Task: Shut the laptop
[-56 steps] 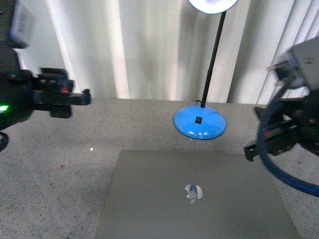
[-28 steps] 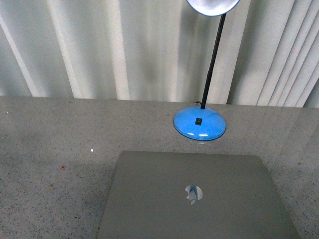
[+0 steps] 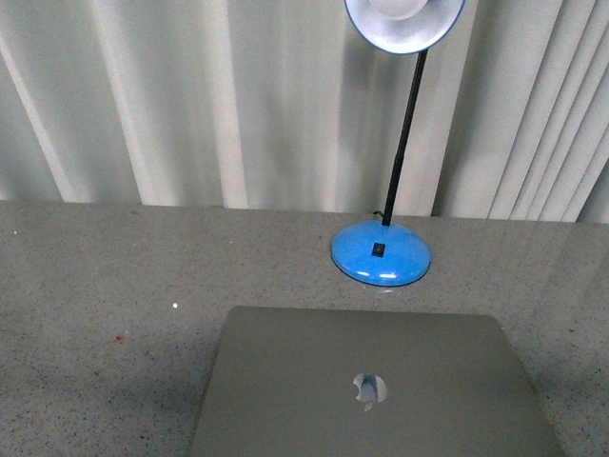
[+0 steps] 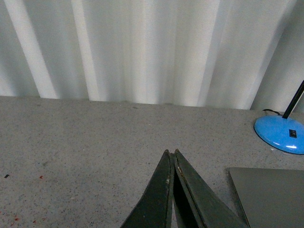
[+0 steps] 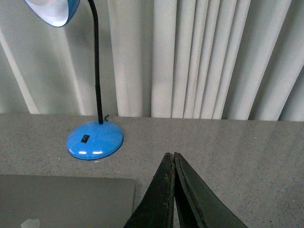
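The grey-silver laptop lies flat and closed on the speckled grey table, lid up with its shiny apple logo showing, at the near middle of the front view. A corner of it shows in the left wrist view and in the right wrist view. Neither arm shows in the front view. My left gripper is shut and empty above bare table, beside the laptop's corner. My right gripper is shut and empty above the table, beside the laptop's other corner.
A blue desk lamp stands behind the laptop, its round base on the table, black neck rising to a lit shade. White curtains hang along the table's far edge. The grey table stretches left and right of the laptop.
Both arms were in the front view two seconds ago and have left it. The view has shifted a little, so the laptop and lamp sit slightly lower in the picture.
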`<move>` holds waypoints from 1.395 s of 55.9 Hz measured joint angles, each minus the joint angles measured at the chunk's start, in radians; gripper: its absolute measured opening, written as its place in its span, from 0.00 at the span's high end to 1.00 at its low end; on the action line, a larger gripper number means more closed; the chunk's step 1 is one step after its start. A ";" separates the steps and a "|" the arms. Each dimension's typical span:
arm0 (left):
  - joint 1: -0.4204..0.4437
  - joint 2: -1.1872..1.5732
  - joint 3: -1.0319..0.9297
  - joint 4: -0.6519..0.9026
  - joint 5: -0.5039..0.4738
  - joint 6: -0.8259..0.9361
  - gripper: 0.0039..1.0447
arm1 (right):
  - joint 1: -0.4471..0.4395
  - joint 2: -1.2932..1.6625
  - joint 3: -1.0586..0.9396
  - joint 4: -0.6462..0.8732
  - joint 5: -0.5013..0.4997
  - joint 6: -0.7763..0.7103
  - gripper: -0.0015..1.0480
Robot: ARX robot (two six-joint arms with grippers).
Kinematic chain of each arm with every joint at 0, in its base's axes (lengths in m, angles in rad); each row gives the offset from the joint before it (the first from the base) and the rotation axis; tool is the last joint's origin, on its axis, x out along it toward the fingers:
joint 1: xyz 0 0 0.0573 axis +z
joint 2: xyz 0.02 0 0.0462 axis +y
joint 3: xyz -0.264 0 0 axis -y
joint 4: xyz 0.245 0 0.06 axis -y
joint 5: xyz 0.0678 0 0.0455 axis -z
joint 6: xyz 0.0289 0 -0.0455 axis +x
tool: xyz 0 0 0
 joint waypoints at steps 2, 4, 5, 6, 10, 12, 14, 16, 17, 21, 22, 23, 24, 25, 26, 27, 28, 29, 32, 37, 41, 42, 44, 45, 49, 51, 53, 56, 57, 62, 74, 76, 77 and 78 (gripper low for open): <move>0.000 -0.033 -0.005 -0.027 0.000 0.000 0.97 | 0.000 -0.024 -0.004 -0.020 0.000 0.000 0.97; 0.000 -0.056 -0.009 -0.047 0.000 0.000 0.97 | 0.000 -0.047 -0.007 -0.041 0.000 0.000 0.97; 0.000 -0.072 -0.010 -0.061 0.000 0.000 0.97 | 0.000 -0.063 -0.009 -0.054 0.000 0.000 0.97; 0.000 -0.086 -0.010 -0.073 0.000 0.000 0.97 | 0.000 -0.077 -0.011 -0.066 0.000 0.000 0.97; 0.000 -0.131 -0.010 -0.109 0.000 0.000 0.97 | 0.000 -0.127 -0.016 -0.108 0.000 0.000 0.97; 0.000 -0.161 -0.010 -0.135 0.000 0.000 0.97 | 0.000 -0.149 -0.017 -0.128 0.000 0.000 0.97; 0.000 -0.182 -0.011 -0.153 0.000 0.000 0.97 | 0.000 -0.175 -0.017 -0.151 0.000 0.000 0.97; 0.000 -0.209 -0.011 -0.176 0.000 0.000 0.97 | 0.000 -0.195 -0.018 -0.168 0.000 0.000 0.97; 0.000 -0.223 -0.011 -0.189 0.000 0.000 0.97 | 0.000 -0.208 -0.018 -0.180 0.000 0.000 0.97; 0.000 -0.272 -0.011 -0.233 0.000 0.000 0.97 | 0.000 -0.255 -0.020 -0.224 0.000 0.000 0.97; 0.000 -0.278 -0.011 -0.240 0.000 0.000 0.97 | 0.000 -0.261 -0.020 -0.230 0.000 0.000 0.97; 0.000 -0.292 -0.011 -0.252 0.000 0.000 0.97 | 0.000 -0.274 -0.020 -0.241 0.000 0.000 0.97; 0.000 -0.305 -0.011 -0.264 0.000 0.000 0.97 | 0.000 -0.286 -0.021 -0.253 0.000 0.000 0.97; 0.000 -0.312 -0.011 -0.271 0.000 0.000 0.97 | 0.000 -0.299 -0.021 -0.266 0.000 0.000 0.97; 0.000 -0.325 -0.011 -0.283 0.000 0.000 0.97 | 0.000 -0.305 -0.021 -0.271 0.000 0.000 0.97; 0.000 -0.338 -0.011 -0.294 0.000 0.000 0.97 | 0.000 -0.318 -0.021 -0.282 0.000 0.000 0.97; 0.000 -0.344 -0.012 -0.300 0.000 0.000 0.97 | 0.000 -0.330 -0.021 -0.294 0.000 0.000 0.97; 0.000 -0.363 -0.012 -0.318 0.000 0.000 0.97 | 0.000 -0.342 -0.021 -0.305 0.000 0.000 0.97; 0.000 -0.400 -0.012 -0.352 0.000 0.000 0.97 | 0.000 -0.376 -0.021 -0.336 0.000 0.000 0.97; 0.000 -0.472 -0.012 -0.418 0.000 0.000 0.97 | 0.000 -0.443 -0.021 -0.400 0.000 0.000 0.97; 0.000 -0.519 -0.012 -0.465 0.000 0.000 0.97 | 0.000 -0.488 -0.021 -0.443 0.000 0.000 0.97; 0.000 -0.528 -0.012 -0.473 0.000 0.000 0.97 | 0.000 -0.500 -0.021 -0.455 0.000 0.000 0.97; 0.000 -0.547 -0.012 -0.492 0.000 0.000 0.97 | 0.000 -0.515 -0.021 -0.469 0.000 0.000 0.97; 0.000 -0.552 -0.012 -0.496 0.000 0.000 0.97 | 0.000 -0.522 -0.021 -0.476 0.000 0.000 0.97; 0.000 -0.579 -0.012 -0.523 0.000 0.000 0.97 | 0.000 -0.544 -0.021 -0.498 0.000 0.000 0.97; 0.000 -0.594 -0.012 -0.538 0.000 0.000 0.97 | 0.000 -0.558 -0.021 -0.513 0.000 0.000 0.97; 0.000 -0.605 -0.012 -0.550 0.000 0.000 0.97 | 0.000 -0.572 -0.021 -0.526 0.000 0.000 0.97; 0.000 -0.633 -0.012 -0.577 0.000 0.000 0.97 | 0.000 -0.594 -0.021 -0.548 0.000 0.000 0.97; 0.000 -0.636 -0.012 -0.580 0.000 0.000 0.97 | 0.000 -0.600 -0.021 -0.554 0.000 0.000 0.97; 0.000 -0.666 -0.012 -0.609 0.000 0.000 0.97 | 0.000 -0.624 -0.021 -0.578 0.000 0.000 0.97; 0.000 -0.720 -0.012 -0.664 0.000 0.000 0.97 | 0.000 -0.711 -0.020 -0.676 0.000 0.000 0.97; 0.000 -0.737 -0.012 -0.681 0.000 0.000 0.97 | 0.000 -0.778 -0.020 -0.769 -0.001 0.000 0.97; 0.000 -0.764 -0.012 -0.713 0.000 0.000 0.97 | 0.000 -0.789 -0.020 -0.780 -0.001 0.000 0.97; 0.000 -0.790 -0.012 -0.744 -0.002 0.000 0.97 | 0.000 -0.805 -0.020 -0.790 0.000 0.000 0.97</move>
